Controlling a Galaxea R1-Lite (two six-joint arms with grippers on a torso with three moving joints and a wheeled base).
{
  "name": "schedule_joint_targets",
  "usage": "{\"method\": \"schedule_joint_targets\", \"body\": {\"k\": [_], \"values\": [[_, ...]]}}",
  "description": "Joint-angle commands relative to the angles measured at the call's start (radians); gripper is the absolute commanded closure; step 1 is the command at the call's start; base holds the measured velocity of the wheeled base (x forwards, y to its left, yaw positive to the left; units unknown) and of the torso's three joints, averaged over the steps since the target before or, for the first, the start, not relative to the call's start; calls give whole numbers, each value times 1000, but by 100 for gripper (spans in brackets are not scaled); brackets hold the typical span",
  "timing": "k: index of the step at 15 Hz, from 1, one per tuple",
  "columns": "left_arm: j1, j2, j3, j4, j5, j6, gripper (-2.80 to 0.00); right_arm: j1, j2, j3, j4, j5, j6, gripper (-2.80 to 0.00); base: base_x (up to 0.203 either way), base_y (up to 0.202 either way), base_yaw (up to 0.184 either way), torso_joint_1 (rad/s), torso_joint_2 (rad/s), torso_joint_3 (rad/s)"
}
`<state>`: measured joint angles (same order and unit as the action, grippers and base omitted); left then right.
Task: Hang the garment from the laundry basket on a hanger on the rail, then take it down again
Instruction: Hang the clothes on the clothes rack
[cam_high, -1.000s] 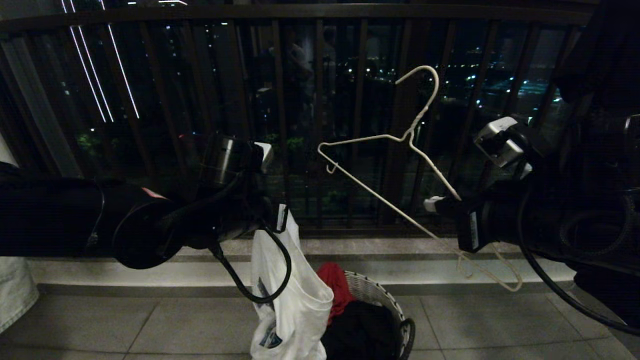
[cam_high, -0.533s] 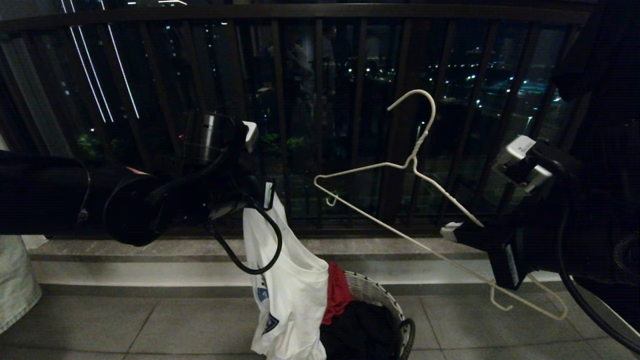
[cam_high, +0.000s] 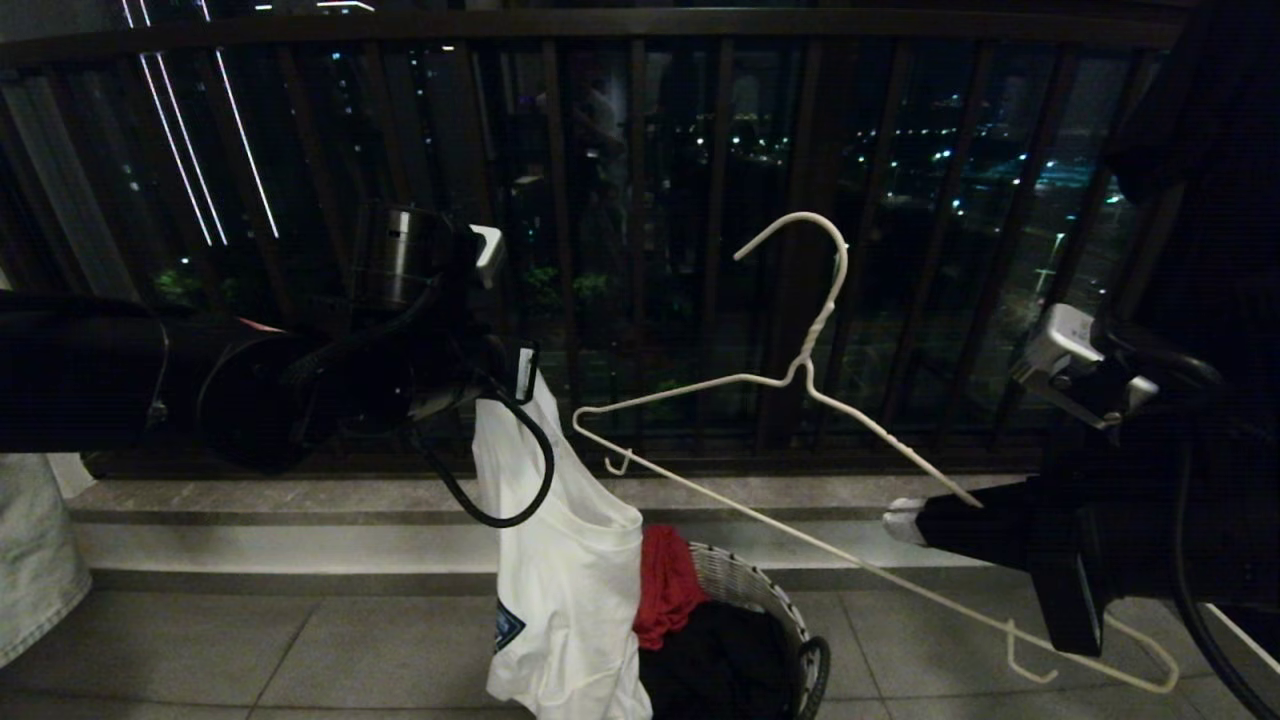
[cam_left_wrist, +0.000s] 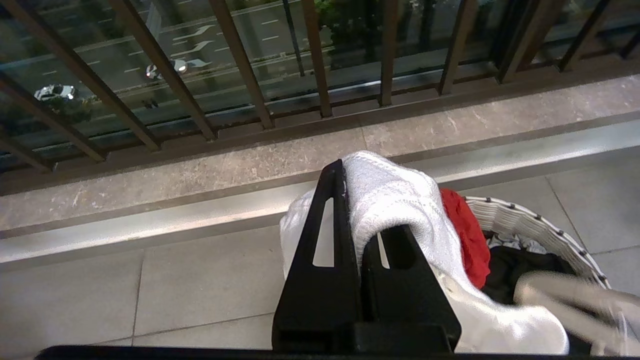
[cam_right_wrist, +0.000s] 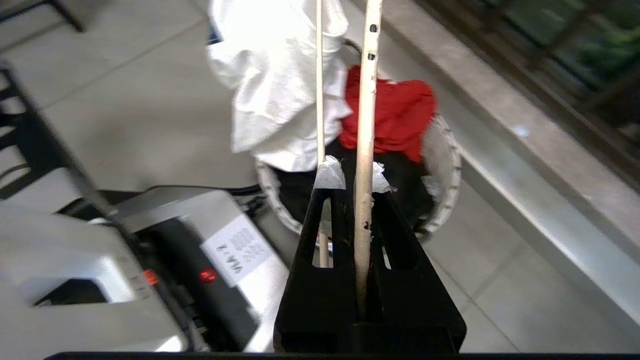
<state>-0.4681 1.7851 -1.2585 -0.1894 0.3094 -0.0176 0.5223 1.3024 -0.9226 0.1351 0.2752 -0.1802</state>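
Left hand (cam_high: 520, 375) reaches in level from the robot's left, held up in front of the dark balcony railing (cam_high: 640, 200). Its fingers (cam_left_wrist: 320, 260) are clenched on a fold of the white T-shirt (cam_high: 565, 580). The shirt hangs straight down from that hand, blue chest logo low on the cloth, hem reaching down beside the laundry basket (cam_high: 770, 610) on the tiled floor (cam_high: 250, 650). From the left wrist, white cloth bulges over the pinch, with the basket just beyond it.

Right hand (cam_high: 900, 522) comes in level from the robot's right, lower than the left hand, pointing toward it. It is closed on the white wire hanger (cam_high: 800, 375), gripping one sloping shoulder wire close to the end. The hanger is tilted: hook up and leaning toward the railing, free shoulder tip reaching out toward the left hand, just beside the shirt's top; whether they touch cannot be told. The gripped end dips below and behind the right hand.

Red cloth (cam_high: 665, 585) and a black garment (cam_high: 715, 665) lie in the basket, under the gap between the hands.
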Motion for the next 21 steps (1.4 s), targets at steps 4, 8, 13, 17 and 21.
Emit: {"method": "schedule_joint_targets", "body": {"k": [4,8,13,17,21], "values": [[-2,27,-7,-5,-3,-5,0,1,38,1,-5,68,8,0,0,0,0,0,0,0],[-40,28,6,-4,-3,-13,0,1,52,1,-21,70,24,0,0,0,0,0,0,0],[-77,13,42,-9,-3,-15,0,1,52,1,-26,70,24,0,0,0,0,0,0,0],[-104,15,40,-5,-3,-15,0,1,53,1,-25,79,24,0,0,0,0,0,0,0],[-149,2,59,-4,-1,-18,0,1,52,1,-28,79,24,0,0,0,0,0,0,0]]}}
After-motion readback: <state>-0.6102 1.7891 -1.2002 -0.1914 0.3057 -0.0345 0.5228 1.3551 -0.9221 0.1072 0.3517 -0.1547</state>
